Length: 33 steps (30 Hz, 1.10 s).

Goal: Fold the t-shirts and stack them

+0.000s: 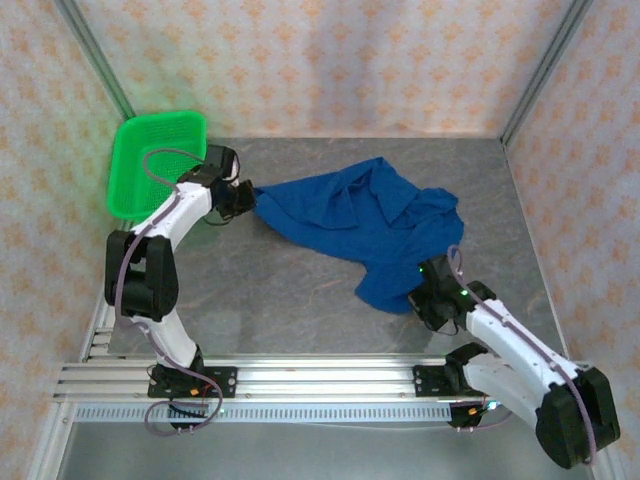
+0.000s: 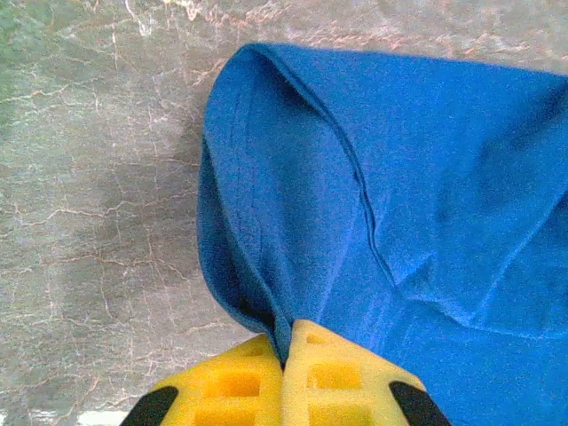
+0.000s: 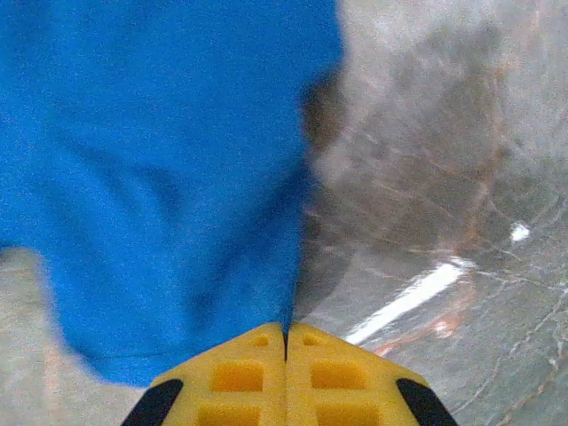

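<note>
A royal-blue t-shirt [image 1: 360, 220] lies crumpled across the middle of the grey table, plain side showing. My left gripper [image 1: 245, 197] is shut on its left edge; in the left wrist view the yellow pads [image 2: 240, 377] pinch a fold of the blue t-shirt [image 2: 399, 195] between them. At the shirt's near right corner my right gripper [image 1: 425, 297] is shut on the cloth; the right wrist view shows the t-shirt [image 3: 160, 177] edge caught between the closed yellow fingertips [image 3: 328, 373].
A green plastic basket [image 1: 135, 170] leans at the back left corner, just behind my left arm. Patterned walls close in the table on three sides. An aluminium rail [image 1: 320, 380] runs along the near edge.
</note>
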Each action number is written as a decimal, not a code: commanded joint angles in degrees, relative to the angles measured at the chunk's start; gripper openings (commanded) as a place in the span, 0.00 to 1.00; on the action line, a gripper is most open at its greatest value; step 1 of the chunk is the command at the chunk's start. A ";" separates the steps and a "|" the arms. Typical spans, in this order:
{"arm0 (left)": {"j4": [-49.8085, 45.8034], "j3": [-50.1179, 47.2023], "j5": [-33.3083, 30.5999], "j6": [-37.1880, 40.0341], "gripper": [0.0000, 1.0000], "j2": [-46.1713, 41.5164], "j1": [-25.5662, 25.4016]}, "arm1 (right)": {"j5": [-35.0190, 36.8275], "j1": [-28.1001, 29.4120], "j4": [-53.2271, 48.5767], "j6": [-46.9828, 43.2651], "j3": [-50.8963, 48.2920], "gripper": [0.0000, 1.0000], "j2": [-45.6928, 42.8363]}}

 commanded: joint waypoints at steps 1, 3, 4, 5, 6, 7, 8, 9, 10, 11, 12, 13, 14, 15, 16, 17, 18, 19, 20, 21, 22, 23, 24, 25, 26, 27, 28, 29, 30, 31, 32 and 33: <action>-3.26 3.06 1.13 0.56 0.00 -5.18 1.25 | 8.82 0.20 -8.02 -2.83 8.89 0.00 -4.50; -4.36 5.97 1.30 0.17 0.00 -7.14 1.36 | 10.31 -0.12 -10.13 -4.44 14.55 0.00 -5.59; -4.94 7.36 1.49 -0.06 0.00 -7.92 1.31 | 10.57 -0.19 -10.46 -5.38 17.11 0.00 -5.61; -5.58 9.10 1.65 -0.11 0.00 -8.72 1.34 | 10.84 -0.31 -10.76 -6.70 20.14 0.00 -5.42; -6.29 11.11 1.75 -0.11 0.00 -9.36 1.30 | 11.35 -0.42 -11.22 -7.63 23.21 0.00 -5.12; -7.05 12.95 1.75 -0.11 0.00 -9.88 1.36 | 11.74 -0.53 -11.39 -8.69 26.10 0.00 -4.81; -7.84 15.21 1.75 -0.11 0.00 -10.41 1.43 | 12.32 -0.69 -11.51 -9.77 29.32 0.00 -4.43; -8.76 17.62 1.85 -0.18 0.00 -10.83 1.41 | 13.02 -0.88 -11.78 -10.85 32.90 0.00 -4.02; -9.33 19.71 2.01 -0.44 0.00 -11.14 1.48 | 13.61 -1.19 -12.04 -11.99 35.98 0.00 -3.51; -9.94 22.19 2.17 -0.74 0.00 -11.48 1.48 | 14.13 -1.57 -12.47 -13.31 39.59 0.00 -2.73; -10.48 24.79 2.39 -1.19 0.00 -11.70 1.53 | 14.40 -2.00 -12.62 -14.59 43.34 0.00 -1.92; -10.99 27.03 2.60 -1.51 0.00 -11.72 1.54 | 14.30 -2.34 -12.34 -15.67 46.37 0.00 -1.19; -11.64 29.80 2.94 -2.00 0.00 -11.72 1.56 | 13.95 -2.65 -11.96 -16.95 49.71 0.00 -0.25; -12.43 32.73 3.27 -2.43 0.00 -11.46 1.59 | 13.67 -2.94 -11.91 -18.14 53.48 0.00 1.05; -13.17 35.31 3.68 -2.84 0.00 -11.15 1.57 | 13.62 -3.00 -12.12 -19.03 56.62 0.00 2.16; -14.09 38.33 4.16 -2.92 0.00 -10.71 1.60 | 13.67 -3.17 -12.28 -19.96 60.25 0.00 3.36; -14.76 41.17 4.75 -2.92 0.00 -10.38 1.68 | 13.50 -3.35 -12.14 -20.87 63.40 0.00 4.49; -15.10 43.41 4.98 -4.51 0.00 -10.10 1.69 | 13.28 -3.50 -12.09 -21.57 66.51 0.00 5.49; -15.59 45.92 5.14 -5.03 0.00 -9.92 1.68 | 13.13 -3.54 -12.09 -22.26 69.58 0.00 6.59; -15.65 48.12 5.09 -5.42 0.00 -9.97 1.68 | 12.86 -3.55 -12.08 -22.90 73.05 0.00 7.74; -15.65 49.60 5.09 -5.70 0.00 -10.04 1.69 | 12.59 -3.54 -12.21 -23.48 75.69 0.00 8.86; -15.86 51.83 5.01 -6.14 0.00 -9.98 1.78 | 12.35 -3.55 -12.60 -24.12 78.87 0.00 10.18; -16.10 53.75 5.02 -6.56 0.00 -9.91 1.74 | 12.02 -3.53 -13.28 -24.77 82.04 0.00 11.69; -16.38 55.42 5.05 -6.74 0.00 -9.72 1.79 | 11.60 -3.55 -13.64 -25.39 84.51 0.00 12.89; -16.68 57.03 5.09 -7.07 0.00 -9.47 1.77 | 11.09 -3.59 -13.88 -26.08 87.17 0.00 14.35; -16.67 58.12 5.10 -7.38 0.00 -9.29 1.74 | 10.77 -3.59 -14.21 -26.66 89.42 0.00 15.60; -16.59 59.10 5.22 -7.64 0.00 -9.02 1.83 | 10.67 -3.64 -14.83 -27.36 92.05 0.00 17.12; -16.52 59.77 5.29 -7.88 0.00 -8.55 1.87 | 10.72 -3.63 -15.37 -28.35 94.42 0.00 18.54; -16.63 60.40 5.21 -8.02 0.00 -8.16 2.09 | 10.80 -3.77 -15.83 -29.26 96.26 0.00 20.26; -17.04 61.37 4.92 -8.19 0.00 -7.44 2.40 | 10.89 -3.99 -16.21 -30.15 98.59 0.00 22.10; -17.38 62.27 4.47 -8.20 0.00 -6.82 2.75 | 10.70 -4.25 -16.33 -30.80 100.22 0.00 23.34; -17.16 62.84 4.02 -8.20 0.00 -6.28 3.05 | 10.10 -4.82 -16.38 -31.48 101.93 0.00 24.82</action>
